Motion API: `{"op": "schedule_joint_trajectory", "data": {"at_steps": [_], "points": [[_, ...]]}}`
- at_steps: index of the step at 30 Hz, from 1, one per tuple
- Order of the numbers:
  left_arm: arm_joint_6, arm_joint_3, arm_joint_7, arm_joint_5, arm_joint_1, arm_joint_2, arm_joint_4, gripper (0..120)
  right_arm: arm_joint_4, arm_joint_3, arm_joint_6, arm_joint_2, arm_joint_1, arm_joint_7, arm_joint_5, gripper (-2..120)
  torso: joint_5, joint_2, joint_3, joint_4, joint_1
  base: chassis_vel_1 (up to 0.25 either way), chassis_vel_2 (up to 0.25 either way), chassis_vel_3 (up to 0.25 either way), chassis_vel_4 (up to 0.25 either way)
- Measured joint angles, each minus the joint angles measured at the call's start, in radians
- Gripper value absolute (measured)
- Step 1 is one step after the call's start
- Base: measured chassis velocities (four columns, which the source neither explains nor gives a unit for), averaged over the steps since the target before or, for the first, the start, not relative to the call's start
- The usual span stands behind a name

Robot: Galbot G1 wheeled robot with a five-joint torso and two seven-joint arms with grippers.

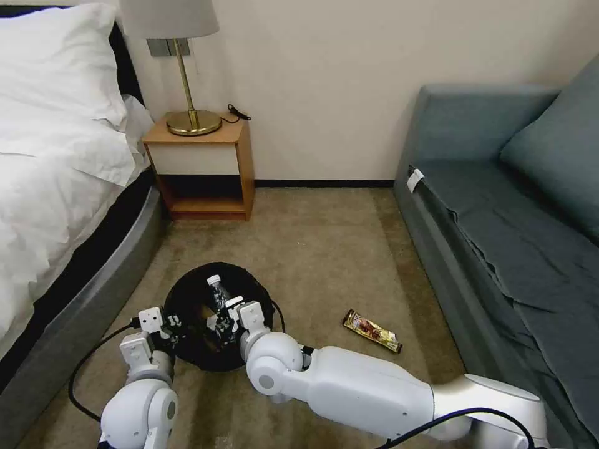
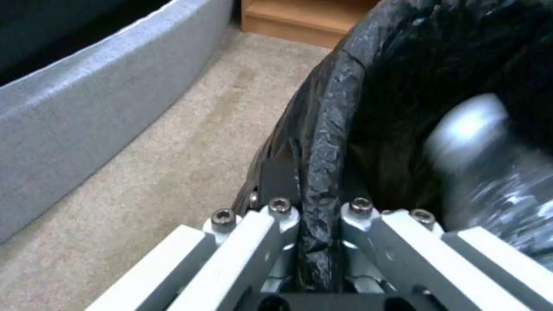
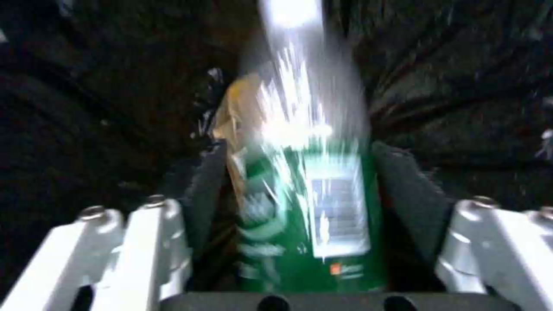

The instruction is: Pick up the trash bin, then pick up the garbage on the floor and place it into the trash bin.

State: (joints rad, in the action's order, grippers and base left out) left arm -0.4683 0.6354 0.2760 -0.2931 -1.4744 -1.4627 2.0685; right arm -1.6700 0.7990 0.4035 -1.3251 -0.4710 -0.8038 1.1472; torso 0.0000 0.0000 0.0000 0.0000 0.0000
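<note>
Bin on floor between bed and sofa, both grippers at it

Trash bin [image 1: 193,299] sits on carpet [image 1: 324,249] just ahead of robot; left gripper [image 2: 314,224] clamped on its near-left rim, right gripper [image 1: 228,318] over its opening with bottle [image 3: 311,203] between the fingers, above the bin's inside. Snack wrapper [image 1: 372,331] lies on floor right of bin, near sofa [image 1: 499,237]. Bed [image 1: 56,162] along left; nightstand [image 1: 199,168] behind bin against wall, lamp [image 1: 187,68] on it
</note>
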Motion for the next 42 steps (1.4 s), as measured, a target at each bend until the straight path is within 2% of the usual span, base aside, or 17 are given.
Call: {"op": "schedule_joint_trajectory", "data": {"at_steps": [3,5,7,10,14,16,22,27,31,32,34,37,38,41,42], "points": [[0.001,-0.001,0.0,0.0,0.0,0.0,-0.001,3,-0.013,-0.008,-0.003,0.007,-0.004,0.008,-0.01,75,0.0001,0.0,0.0,0.0,0.0,0.0,0.0,0.0,0.0],[0.001,-0.002,0.0,0.0,0.0,0.001,-0.002,3,-0.034,-0.028,-0.017,0.02,-0.013,0.034,-0.042,86,0.0,0.0,0.0,0.0,0.0,0.0,0.0,0.0,0.0],[0.001,-0.001,-0.001,0.0,0.0,0.001,-0.002,3,-0.041,-0.036,-0.025,0.024,-0.017,0.044,-0.055,90,0.0001,0.0,0.0,0.0001,0.0,0.0,0.0,0.0,0.0],[0.001,0.005,-0.001,-0.003,0.001,0.007,-0.005,3,-0.079,-0.091,-0.086,0.051,-0.045,0.116,-0.14,99,0.0001,0.0,0.0,0.0001,0.0,0.0,0.0,0.0,0.0],[0.001,0.009,-0.003,-0.006,0.001,0.01,-0.006,3,-0.109,-0.14,-0.128,0.07,-0.066,0.162,-0.184,100,0.0001,0.0,0.0,0.0001,0.0,0.0,0.0,0.0,0.0],[0.002,0.012,-0.007,-0.008,0.002,0.011,-0.01,3,-0.132,-0.204,-0.186,0.094,-0.112,0.23,-0.268,100,0.0002,0.0,0.0,0.0,0.0,0.0,0.0,0.0,0.0],[0.009,0.005,-0.01,-0.008,0.006,0.008,-0.021,3,-0.156,-0.248,-0.237,0.105,-0.193,0.264,-0.345,100,0.0002,0.0,0.0,0.0001,0.0,0.0,0.0,0.0,0.0],[0.009,0.002,-0.01,-0.008,0.014,0.008,-0.032,3,-0.222,-0.388,-0.284,0.157,-0.262,0.303,-0.442,100,0.0003,0.0,0.0,0.0003,0.0,0.0,0.0,0.0,0.0],[0.017,0.003,-0.015,-0.007,0.018,0.011,-0.041,3,-0.291,-0.585,-0.41,0.301,-0.379,0.417,-0.59,100,0.0003,0.0,0.0,-0.0006,0.0,0.0,0.0,0.0,0.0],[0.017,0.003,-0.015,-0.007,0.018,0.011,-0.041,3,-0.291,-0.585,-0.41,0.301,-0.379,0.417,-0.59,100,0.0003,0.0,0.0,-0.0006,0.0,0.0,0.0,0.0,0.0],[0.024,0.011,-0.018,-0.007,0.016,0.01,-0.041,3,-0.335,-0.686,-0.467,0.34,-0.454,0.459,-0.636,100,0.0004,0.0,0.0,0.0,0.0,0.0,0.0,0.0,0.0],[0.027,0.019,-0.018,-0.007,0.016,0.008,-0.041,3,-0.408,-0.865,-0.525,0.351,-0.599,0.498,-0.718,100,0.0002,0.0,0.0,0.0001,0.0,0.0,0.0,0.0,0.0],[0.027,0.019,-0.018,-0.007,0.016,0.008,-0.041,3,-0.408,-0.865,-0.525,0.351,-0.599,0.498,-0.718,100,0.0002,0.0,0.0,0.0001,0.0,0.0,0.0,0.0,0.0],[0.033,0.021,-0.019,-0.009,0.016,0.003,-0.039,3,-0.48,-1.001,-0.56,0.308,-0.773,0.499,-0.833,100,0.0,0.0,0.0,-0.0003,0.0,0.0,0.0,0.0,0.0],[0.036,0.022,-0.02,-0.009,0.014,0.001,-0.038,3,-0.502,-1.04,-0.58,0.268,-0.844,0.496,-0.896,100,0.0003,0.0,0.0,-0.0003,0.0,0.0,0.0,0.0,0.0]]}}
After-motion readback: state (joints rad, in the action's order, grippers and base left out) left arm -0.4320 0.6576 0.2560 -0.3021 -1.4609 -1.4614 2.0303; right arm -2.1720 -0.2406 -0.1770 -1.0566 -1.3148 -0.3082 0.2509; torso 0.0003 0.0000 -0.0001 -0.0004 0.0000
